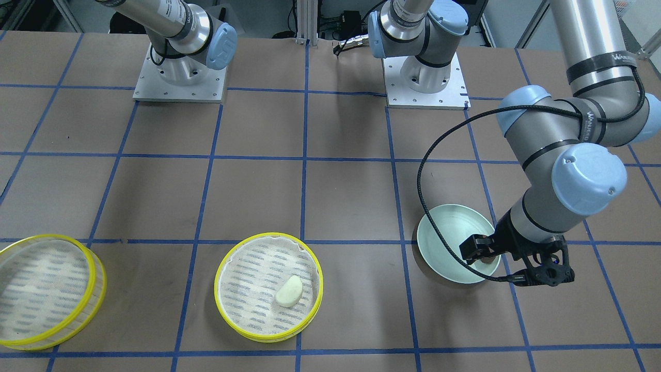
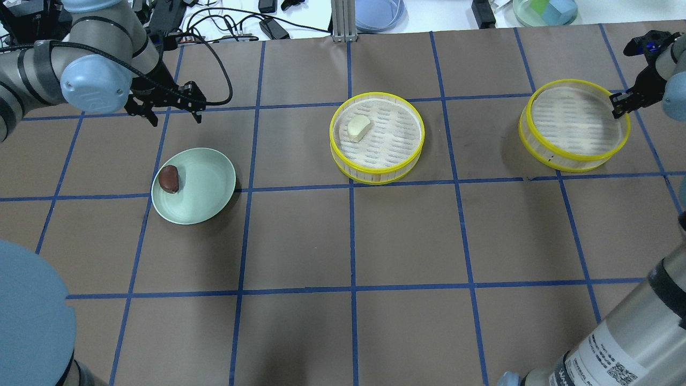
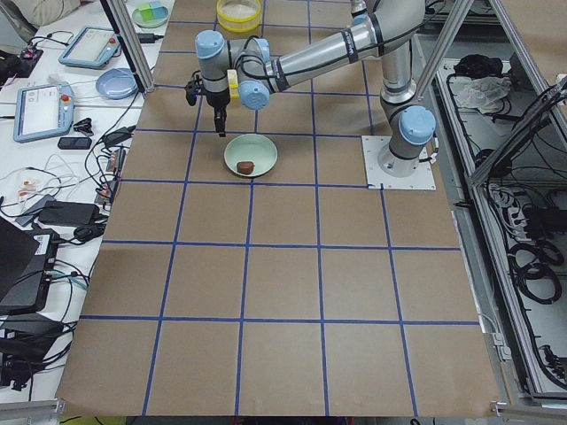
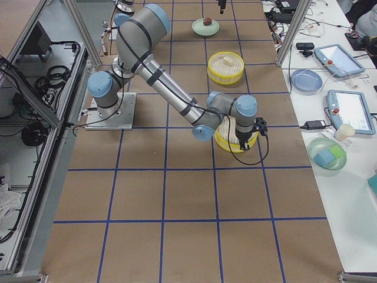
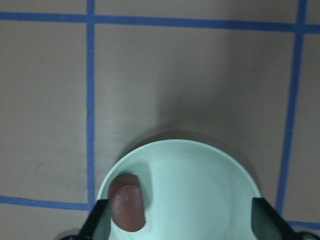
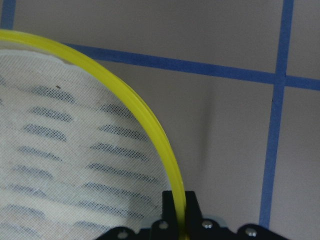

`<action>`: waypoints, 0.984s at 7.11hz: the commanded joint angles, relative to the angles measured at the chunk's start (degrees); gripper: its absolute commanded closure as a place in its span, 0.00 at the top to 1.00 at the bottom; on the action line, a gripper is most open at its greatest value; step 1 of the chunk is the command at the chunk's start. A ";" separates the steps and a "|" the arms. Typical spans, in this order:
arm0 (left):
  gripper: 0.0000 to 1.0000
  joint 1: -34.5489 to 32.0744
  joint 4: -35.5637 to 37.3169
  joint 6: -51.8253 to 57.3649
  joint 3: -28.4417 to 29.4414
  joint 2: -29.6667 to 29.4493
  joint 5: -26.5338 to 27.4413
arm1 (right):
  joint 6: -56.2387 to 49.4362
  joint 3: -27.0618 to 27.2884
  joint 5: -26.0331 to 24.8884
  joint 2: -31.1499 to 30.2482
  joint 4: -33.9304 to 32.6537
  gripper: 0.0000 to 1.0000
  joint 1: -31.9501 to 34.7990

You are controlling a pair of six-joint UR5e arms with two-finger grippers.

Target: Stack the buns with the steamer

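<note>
The dark reddish-brown bun (image 2: 169, 178) lies at the edge of a mint-green plate (image 2: 206, 187). My left gripper (image 2: 166, 107) hangs open over that plate; in the left wrist view its fingers (image 5: 100, 222) stand wide apart, with the brown bun (image 5: 127, 207) beside the left one. The cream bun (image 2: 358, 128) lies in the middle steamer tray (image 2: 375, 170). My right gripper (image 2: 621, 104) is shut on the yellow rim (image 6: 135, 110) of the other steamer tray (image 2: 573, 120), which holds no bun and looks slightly tilted.
The brown table bears a grid of blue tape lines (image 2: 351, 241). The arm bases (image 1: 426, 77) stand at the robot's edge. Cables, tablets and bowls (image 2: 378, 10) lie beyond the far edge.
</note>
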 commanded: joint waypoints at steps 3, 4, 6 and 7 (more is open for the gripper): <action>1.00 2.67 5.28 0.62 -6.32 -4.60 5.16 | 8.82 0.09 0.29 -7.37 9.80 0.00 2.53; 1.00 2.67 5.28 -0.16 -6.41 -5.48 4.55 | 10.59 0.09 0.64 -7.82 10.07 0.00 4.81; 0.96 2.67 3.97 -0.17 -6.67 -5.23 4.97 | 15.07 0.87 0.73 -9.58 10.25 0.00 9.92; 0.84 2.67 2.48 -1.13 -6.67 -5.66 4.63 | 20.05 2.36 0.91 -10.45 9.99 0.00 13.15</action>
